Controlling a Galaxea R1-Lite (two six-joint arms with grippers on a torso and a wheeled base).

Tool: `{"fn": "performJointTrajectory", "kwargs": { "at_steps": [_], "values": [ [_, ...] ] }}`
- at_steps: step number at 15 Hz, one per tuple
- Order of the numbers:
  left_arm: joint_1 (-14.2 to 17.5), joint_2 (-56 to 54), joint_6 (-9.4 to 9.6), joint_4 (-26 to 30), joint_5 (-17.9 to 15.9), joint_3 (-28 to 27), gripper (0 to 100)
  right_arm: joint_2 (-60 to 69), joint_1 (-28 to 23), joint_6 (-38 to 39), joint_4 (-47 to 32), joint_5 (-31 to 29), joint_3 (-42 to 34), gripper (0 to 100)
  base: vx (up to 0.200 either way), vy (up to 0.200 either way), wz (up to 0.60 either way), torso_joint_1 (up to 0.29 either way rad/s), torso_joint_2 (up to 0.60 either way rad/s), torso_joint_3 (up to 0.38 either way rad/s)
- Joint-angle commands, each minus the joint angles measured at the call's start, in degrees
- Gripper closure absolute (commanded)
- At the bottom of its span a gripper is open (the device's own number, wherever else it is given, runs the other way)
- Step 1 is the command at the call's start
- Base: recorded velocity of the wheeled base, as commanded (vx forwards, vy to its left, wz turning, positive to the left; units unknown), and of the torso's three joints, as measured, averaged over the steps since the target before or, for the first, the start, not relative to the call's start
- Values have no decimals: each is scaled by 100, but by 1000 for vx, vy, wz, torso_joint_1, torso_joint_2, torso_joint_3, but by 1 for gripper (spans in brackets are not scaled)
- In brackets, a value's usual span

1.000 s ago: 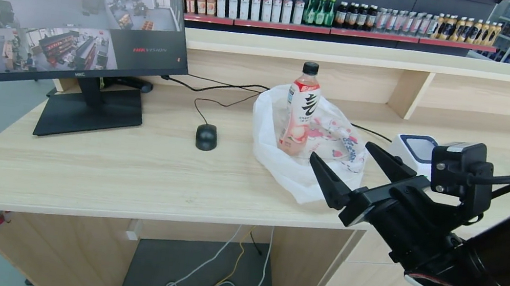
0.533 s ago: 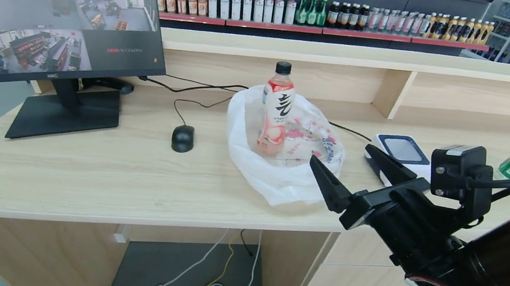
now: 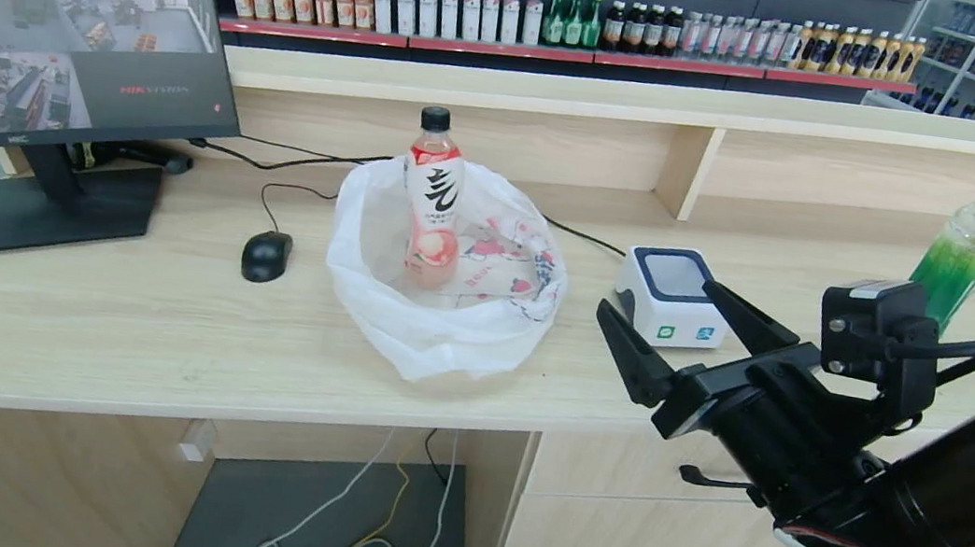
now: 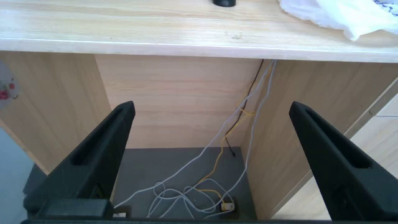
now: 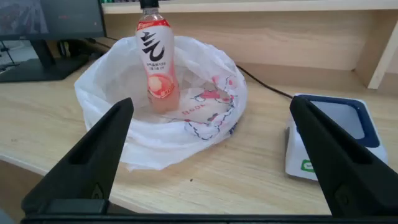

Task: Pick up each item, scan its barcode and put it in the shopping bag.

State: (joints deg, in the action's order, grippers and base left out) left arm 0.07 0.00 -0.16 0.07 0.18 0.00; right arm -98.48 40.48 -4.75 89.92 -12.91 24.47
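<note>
The right gripper [image 3: 654, 297] is held with fingers apart, empty; beyond them a pink bottle [image 3: 432, 210] is seen upright in the shopping bag [image 3: 431, 341]. The fingers of the left gripper [image 4: 211, 106] are spread in front of the bench [image 4: 155, 28].

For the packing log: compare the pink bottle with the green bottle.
The pink bottle stands inside the shopping bag; the green bottle stands on the bare counter, outside it. The pink bottle has a black cap, the green bottle a pale one. Both are capped drink bottles.
</note>
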Motion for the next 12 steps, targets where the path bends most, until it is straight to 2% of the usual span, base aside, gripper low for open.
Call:
{"fn": "performJointTrajectory", "kwargs": {
  "at_steps": [1,12],
  "values": [
    [1,0,-19,1,8,0,0,-23,12,-8,8,-1,-3,0,0,-200,0,7,-2,2],
    [1,0,-81,-7,8,0,0,-242,21,1,8,-1,155,0,0,-200,0,3,3,2]
  ]
}}
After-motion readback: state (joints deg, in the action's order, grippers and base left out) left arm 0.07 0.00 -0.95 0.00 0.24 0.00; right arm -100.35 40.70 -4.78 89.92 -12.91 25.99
